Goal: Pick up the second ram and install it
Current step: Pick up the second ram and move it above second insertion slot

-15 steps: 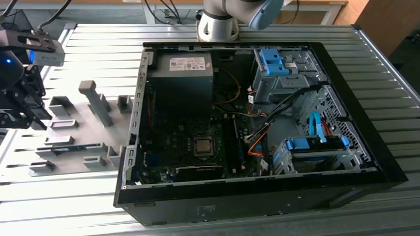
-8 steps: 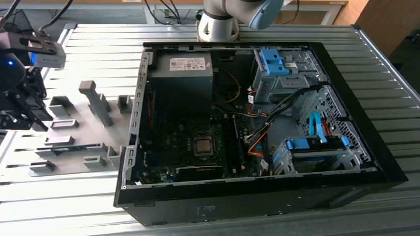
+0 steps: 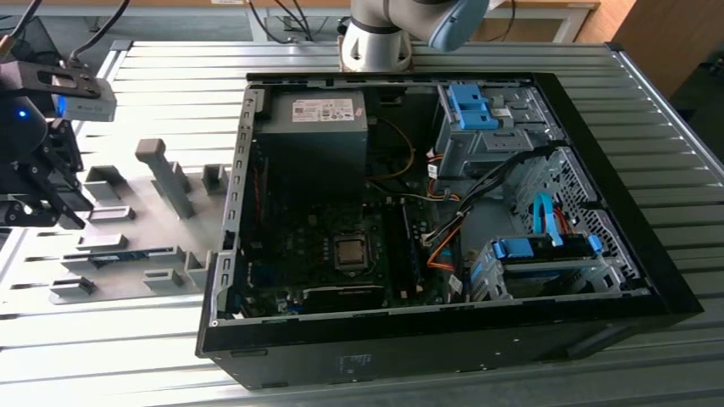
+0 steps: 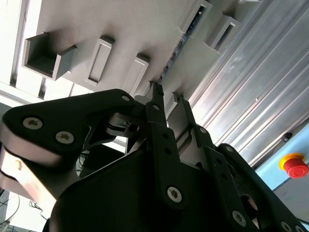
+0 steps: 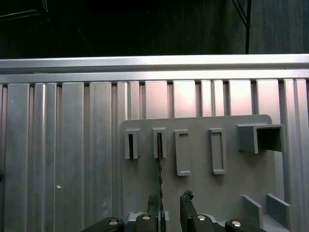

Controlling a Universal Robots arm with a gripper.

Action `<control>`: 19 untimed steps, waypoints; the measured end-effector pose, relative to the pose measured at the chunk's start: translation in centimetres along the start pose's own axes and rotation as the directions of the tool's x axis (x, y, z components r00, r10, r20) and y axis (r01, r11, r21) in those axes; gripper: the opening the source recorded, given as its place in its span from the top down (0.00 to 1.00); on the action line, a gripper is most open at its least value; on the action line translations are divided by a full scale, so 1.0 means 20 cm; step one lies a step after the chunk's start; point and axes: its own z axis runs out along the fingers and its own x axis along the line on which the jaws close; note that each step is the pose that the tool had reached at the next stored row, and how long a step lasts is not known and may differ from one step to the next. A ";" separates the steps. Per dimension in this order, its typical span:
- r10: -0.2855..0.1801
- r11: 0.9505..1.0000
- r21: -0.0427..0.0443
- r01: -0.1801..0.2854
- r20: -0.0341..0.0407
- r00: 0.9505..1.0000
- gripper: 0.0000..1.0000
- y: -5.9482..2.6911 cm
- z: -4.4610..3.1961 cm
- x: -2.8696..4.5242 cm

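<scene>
In the exterior view the arm's base (image 3: 379, 42) stands at twelve o'clock of the open computer case (image 3: 453, 356). Its wrist (image 3: 29, 136) hangs at nine o'clock of the case, over the grey holder plate (image 3: 136, 229) that lies on the ribbed metal worktop (image 3: 169, 76). The wrist is turned so that the fingers (image 3: 63, 212) point down at the plate.

In both wrist views the fingers (image 5: 187, 205) (image 4: 155, 104) are part open, with a clear gap between them, and they grip nothing. The second ram (image 5: 160, 174) stands on its long edge in the plate's slot blocks (image 5: 159, 142), and its near end runs into the gap between the two fingertips. It lies much closer to one fingertip than to the other; whether that one touches it I cannot tell. The other fingertip is plainly clear of it.

In the second wrist view the ram's blue-green edge (image 4: 181, 41) runs straight away from the fingertips across the plate (image 4: 120, 29). In the exterior view the ram (image 3: 119, 254) lies at four o'clock of the fingers and at nine o'clock of the case, well apart from the case.
</scene>
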 end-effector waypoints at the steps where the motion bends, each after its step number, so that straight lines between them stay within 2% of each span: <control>1: 0.000 1.000 0.000 0.000 0.000 1.000 0.68 0.000 0.004 0.000; 11: 0.000 1.000 0.000 0.000 0.000 1.000 0.67 -0.001 0.035 0.001; 12: 0.000 1.000 0.000 0.000 0.000 1.000 0.61 -0.001 0.038 0.001; 19: 0.000 1.000 0.000 0.000 0.000 1.000 0.61 -0.002 0.062 0.001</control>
